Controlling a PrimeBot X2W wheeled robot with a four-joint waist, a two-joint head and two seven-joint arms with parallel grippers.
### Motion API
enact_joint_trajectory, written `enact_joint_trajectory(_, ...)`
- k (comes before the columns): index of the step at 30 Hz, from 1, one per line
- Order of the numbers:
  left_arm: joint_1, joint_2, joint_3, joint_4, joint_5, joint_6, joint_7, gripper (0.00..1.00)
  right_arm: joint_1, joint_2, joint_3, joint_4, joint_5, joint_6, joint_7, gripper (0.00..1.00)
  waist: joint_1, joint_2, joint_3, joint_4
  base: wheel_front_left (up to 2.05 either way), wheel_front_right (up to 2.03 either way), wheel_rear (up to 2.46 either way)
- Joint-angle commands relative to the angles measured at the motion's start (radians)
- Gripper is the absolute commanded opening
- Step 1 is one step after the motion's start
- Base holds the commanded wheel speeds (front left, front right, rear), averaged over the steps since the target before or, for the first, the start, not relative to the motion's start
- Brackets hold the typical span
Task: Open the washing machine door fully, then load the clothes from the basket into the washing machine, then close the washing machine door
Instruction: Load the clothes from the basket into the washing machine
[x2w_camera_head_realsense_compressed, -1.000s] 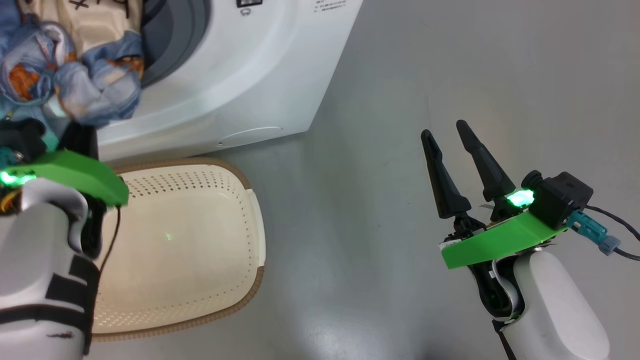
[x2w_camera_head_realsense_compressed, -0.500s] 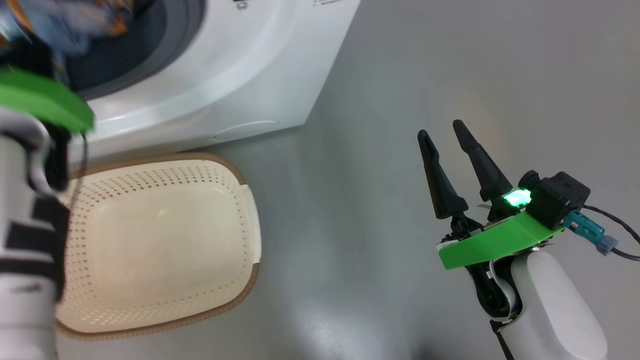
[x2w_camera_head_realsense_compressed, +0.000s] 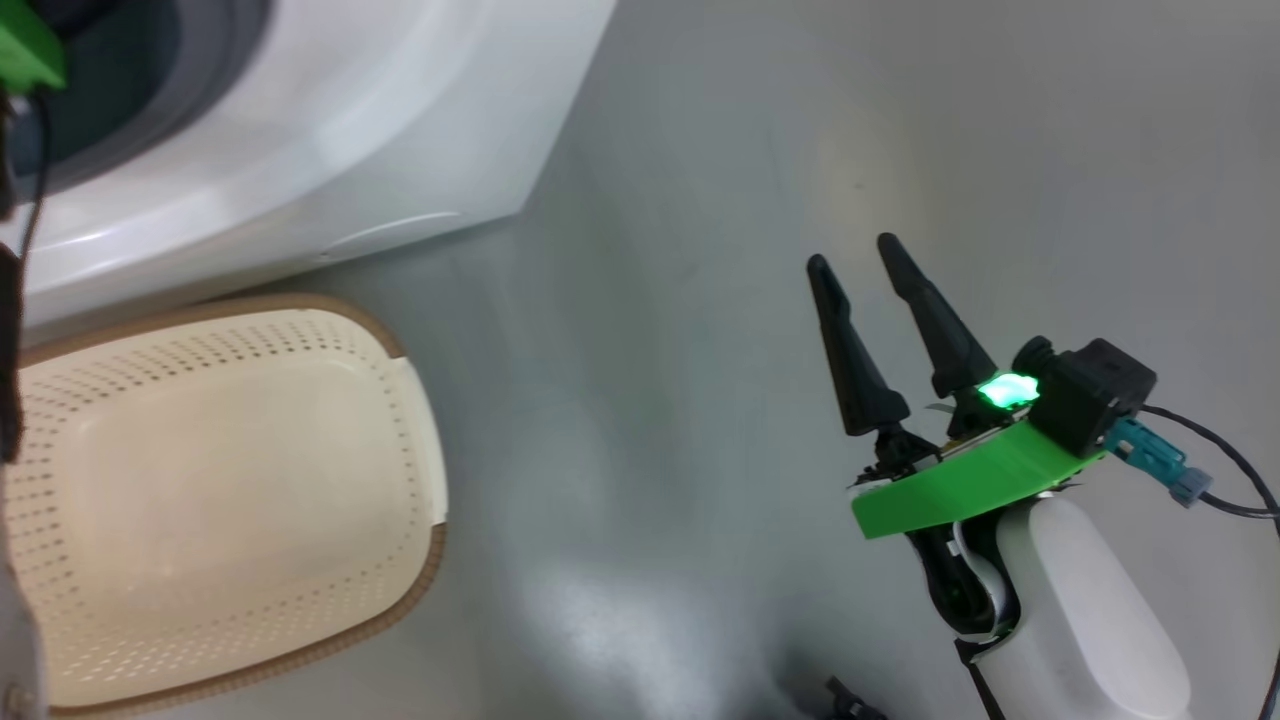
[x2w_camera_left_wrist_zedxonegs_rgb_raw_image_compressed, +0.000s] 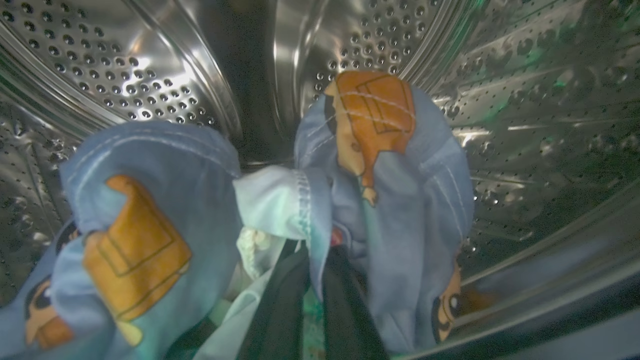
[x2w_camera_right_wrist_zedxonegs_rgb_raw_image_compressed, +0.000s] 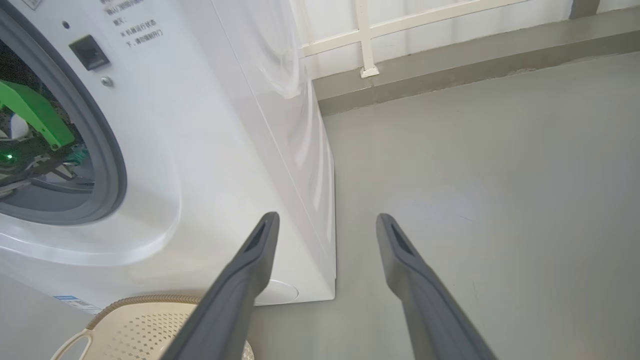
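Deep within the perforated steel drum (x2w_camera_left_wrist_zedxonegs_rgb_raw_image_compressed: 150, 75), soft light-blue bear-printed clothes (x2w_camera_left_wrist_zedxonegs_rgb_raw_image_compressed: 400, 165) are clenched by the left gripper (x2w_camera_left_wrist_zedxonegs_rgb_raw_image_compressed: 314, 280); the right gripper (x2w_camera_head_realsense_compressed: 851, 251) is held spread, well apart.

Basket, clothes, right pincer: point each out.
basket (x2w_camera_head_realsense_compressed: 220, 480), head view, on its bare inner floor.
clothes (x2w_camera_left_wrist_zedxonegs_rgb_raw_image_compressed: 415, 200), left wrist view, on the blue fabric of the right-hand fold.
right pincer (x2w_camera_head_realsense_compressed: 853, 252), head view, midway between its fingertips.
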Motion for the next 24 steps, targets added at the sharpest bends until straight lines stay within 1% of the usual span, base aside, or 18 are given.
enact_joint_trajectory(1,-0.048,0.051,0.002,-0.014,0.011,-0.009,-0.054,0.00,-0.002,0.007,0.028,-0.022,0.015,0.002,-0.005,1.00,0.0000,-0.0001,0.024,-0.029,0.00,0.00,0.00)
enact_joint_trajectory(7,-0.086,0.068,-0.013,0.043,0.020,-0.018,-0.103,0.00,-0.004,0.011,0.027,-0.024,0.016,0.002,-0.005,1.00,0.0000,-0.0001,0.025,-0.043,0.00,0.00,0.00)
enact_joint_trajectory(9,-0.097,0.070,-0.013,0.079,0.020,-0.012,-0.106,0.00,-0.002,0.011,0.027,-0.023,0.014,0.002,-0.005,1.00,0.0000,-0.0001,0.021,-0.044,0.00,0.00,0.00)
enact_joint_trajectory(10,-0.103,0.067,-0.011,0.107,0.016,-0.006,-0.092,0.24,-0.001,0.011,0.026,-0.022,0.012,0.002,-0.005,1.00,0.0000,-0.0001,0.018,-0.043,0.00,0.00,0.00)
enact_joint_trajectory(12,-0.120,0.062,-0.012,0.140,0.013,0.004,-0.086,1.00,-0.001,0.012,0.025,-0.020,0.010,0.002,-0.005,1.00,0.0000,-0.0001,0.014,-0.040,0.00,0.00,0.00)
enact_joint_trajectory(16,-0.134,0.047,-0.017,0.202,0.008,0.014,-0.065,1.00,0.000,0.012,0.025,-0.015,0.008,0.002,-0.005,1.00,0.0000,-0.0001,-0.005,-0.026,0.00,0.00,0.00)
enact_joint_trajectory(24,-0.105,0.016,-0.033,0.240,-0.002,-0.002,-0.092,1.00,0.001,0.007,0.026,-0.005,0.005,0.002,-0.005,1.00,0.0000,-0.0001,-0.052,0.010,0.00,0.00,0.00)
